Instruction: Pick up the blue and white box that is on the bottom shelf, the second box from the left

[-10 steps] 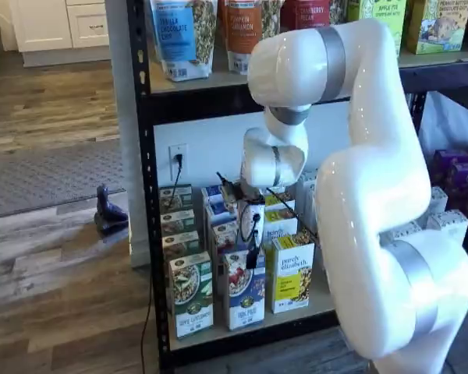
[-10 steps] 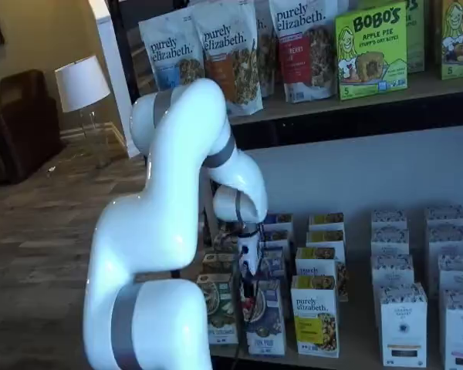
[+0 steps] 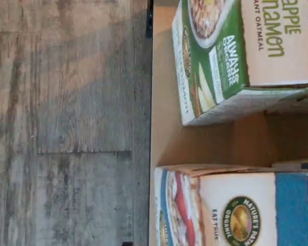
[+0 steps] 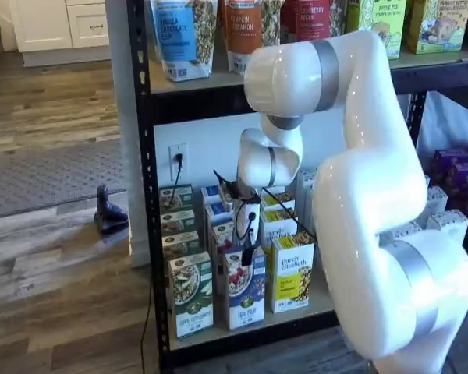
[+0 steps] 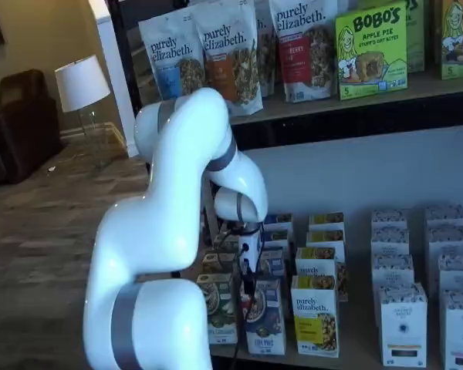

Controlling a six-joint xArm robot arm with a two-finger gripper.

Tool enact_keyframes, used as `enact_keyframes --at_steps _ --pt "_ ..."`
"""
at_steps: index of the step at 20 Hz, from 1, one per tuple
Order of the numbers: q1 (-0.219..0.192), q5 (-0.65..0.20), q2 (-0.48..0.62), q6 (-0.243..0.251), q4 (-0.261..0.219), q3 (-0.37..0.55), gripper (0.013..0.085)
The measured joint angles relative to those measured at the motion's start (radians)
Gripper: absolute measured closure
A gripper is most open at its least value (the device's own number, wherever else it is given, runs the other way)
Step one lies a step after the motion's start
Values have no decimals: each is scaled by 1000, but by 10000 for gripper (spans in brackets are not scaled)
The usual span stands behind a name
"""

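The blue and white box (image 4: 246, 294) stands at the front of its row on the bottom shelf (image 4: 316, 306), between a green and white carton (image 4: 191, 296) and a yellow and white carton (image 4: 292, 273). It shows in both shelf views (image 5: 264, 316) and in the wrist view (image 3: 231, 210), next to the green carton (image 3: 236, 56). My gripper (image 4: 248, 253) hangs just above the blue and white box's top, also seen in a shelf view (image 5: 249, 284). Its black fingers show side-on with no plain gap, and no box is in them.
More cartons stand in rows behind the front ones. White cartons (image 5: 403, 324) fill the shelf's right part and purple boxes (image 4: 456, 167) stand further right. Granola bags (image 5: 231, 54) sit on the higher tier. A cable runs from a wall outlet (image 4: 177, 156). Wood floor (image 3: 66, 123) lies before the rack.
The arm has shifted slightly and the gripper has moved a little, still above the blue and white box. The boxes have not moved.
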Motion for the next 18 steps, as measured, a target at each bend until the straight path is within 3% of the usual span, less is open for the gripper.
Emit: enact_keyframes --at_steps 13,18 --pt "-7 42 98 57 -72 -127 130" --pt "-6 78 137 104 -126 -185 130"
